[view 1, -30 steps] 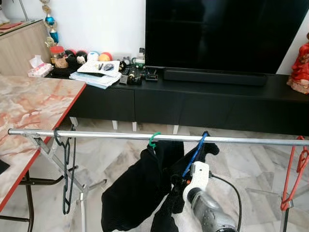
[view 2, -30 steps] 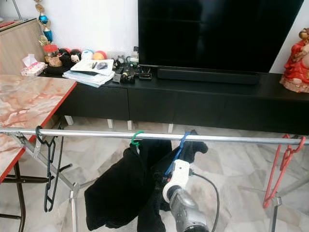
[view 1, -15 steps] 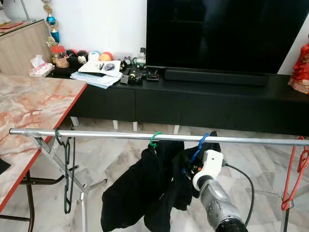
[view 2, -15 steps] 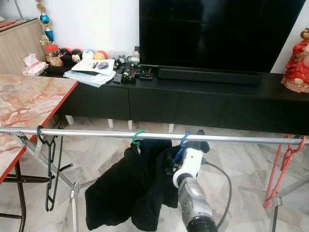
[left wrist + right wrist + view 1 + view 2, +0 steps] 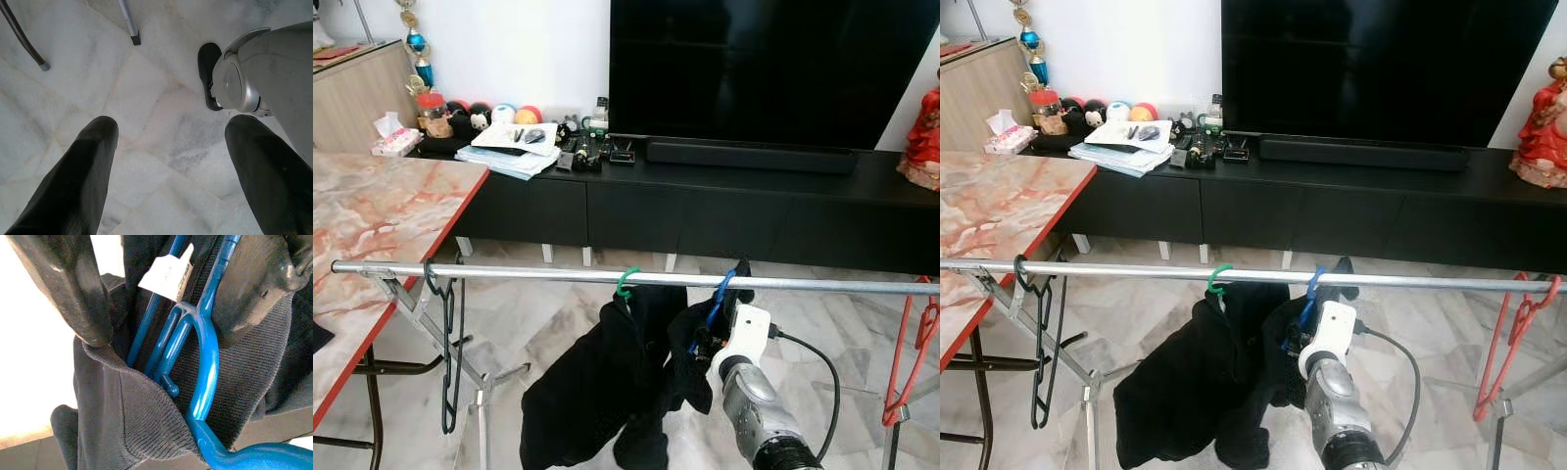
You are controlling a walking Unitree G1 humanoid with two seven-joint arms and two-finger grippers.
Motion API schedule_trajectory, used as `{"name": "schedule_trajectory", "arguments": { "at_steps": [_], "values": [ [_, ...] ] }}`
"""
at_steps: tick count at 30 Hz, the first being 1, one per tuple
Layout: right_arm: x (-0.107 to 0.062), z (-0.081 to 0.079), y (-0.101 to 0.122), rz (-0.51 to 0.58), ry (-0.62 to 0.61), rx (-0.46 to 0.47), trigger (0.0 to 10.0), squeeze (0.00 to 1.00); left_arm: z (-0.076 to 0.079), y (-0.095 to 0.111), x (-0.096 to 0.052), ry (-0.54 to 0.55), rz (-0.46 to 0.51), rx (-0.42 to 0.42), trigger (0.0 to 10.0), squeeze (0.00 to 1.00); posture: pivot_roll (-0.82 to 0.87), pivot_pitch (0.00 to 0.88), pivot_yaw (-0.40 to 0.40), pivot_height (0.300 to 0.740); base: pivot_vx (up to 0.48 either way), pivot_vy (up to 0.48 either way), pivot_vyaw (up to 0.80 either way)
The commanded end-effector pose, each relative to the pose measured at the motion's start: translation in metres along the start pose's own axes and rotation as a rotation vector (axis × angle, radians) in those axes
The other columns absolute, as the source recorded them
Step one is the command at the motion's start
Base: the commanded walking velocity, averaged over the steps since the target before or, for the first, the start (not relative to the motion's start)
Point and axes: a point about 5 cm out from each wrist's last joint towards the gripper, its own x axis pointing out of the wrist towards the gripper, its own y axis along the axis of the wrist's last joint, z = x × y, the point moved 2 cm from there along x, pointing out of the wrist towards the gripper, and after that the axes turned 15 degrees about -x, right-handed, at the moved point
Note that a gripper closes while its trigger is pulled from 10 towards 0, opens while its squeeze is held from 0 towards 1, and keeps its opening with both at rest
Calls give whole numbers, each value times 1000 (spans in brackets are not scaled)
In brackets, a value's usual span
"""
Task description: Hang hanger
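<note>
Moved up closer under the rail since before: right tool, spread wide around blue hanger and black garment. Fingertips in view. Left tool released above floor.

We see a blue plastic hanger with its hook over the metal rail, to the right of a green hook. The blue hanger is tilted, its neck going down and to the left into a black knitted garment which hangs on it in loose folds. A small white label shows inside the garment beside the hanger's bars.
</note>
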Motion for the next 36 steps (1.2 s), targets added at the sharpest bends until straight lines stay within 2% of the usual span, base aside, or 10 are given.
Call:
{"name": "schedule_trajectory", "arguments": {
  "at_steps": [1,6,9,10,14,18,21,22,26,36],
  "values": [
    [-1,-11,-12,-49,55,26,10000,0,-1,-3,0,1,-22,27,10000,0,172,0,3,740,0,0,0],
    [0,-19,-10,-51,87,21,10000,0,-1,-3,0,2,-19,27,10000,0,173,0,3,740,0,0,0],
    [1,-27,-1,-7,150,62,10000,0,-1,-2,0,3,-18,27,10000,0,178,0,3,740,0,0,0],
    [1,-32,3,16,205,55,10000,0,-1,-2,0,4,-18,27,10000,0,177,0,3,740,0,0,0],
    [0,-39,8,48,265,32,10000,0,-1,-2,0,6,-17,27,10000,0,177,0,3,740,0,0,0],
    [2,-32,8,48,210,19,10000,0,-1,-2,0,4,-16,27,10000,0,177,0,2,740,0,0,0],
    [4,-16,9,34,91,24,10000,0,-1,-2,0,3,-16,30,10000,0,179,0,3,740,0,0,0],
    [4,-16,9,34,91,24,10000,0,-1,-2,0,3,-16,30,10000,0,179,0,3,740,0,0,0],
    [5,0,5,1,-15,30,10000,0,-1,-2,0,3,-18,32,10000,0,182,0,3,740,0,0,0],
    [5,-3,2,-27,-26,13,10000,0,-1,-2,0,-2,-19,36,10000,0,184,0,3,740,0,0,0]
  ]
}}
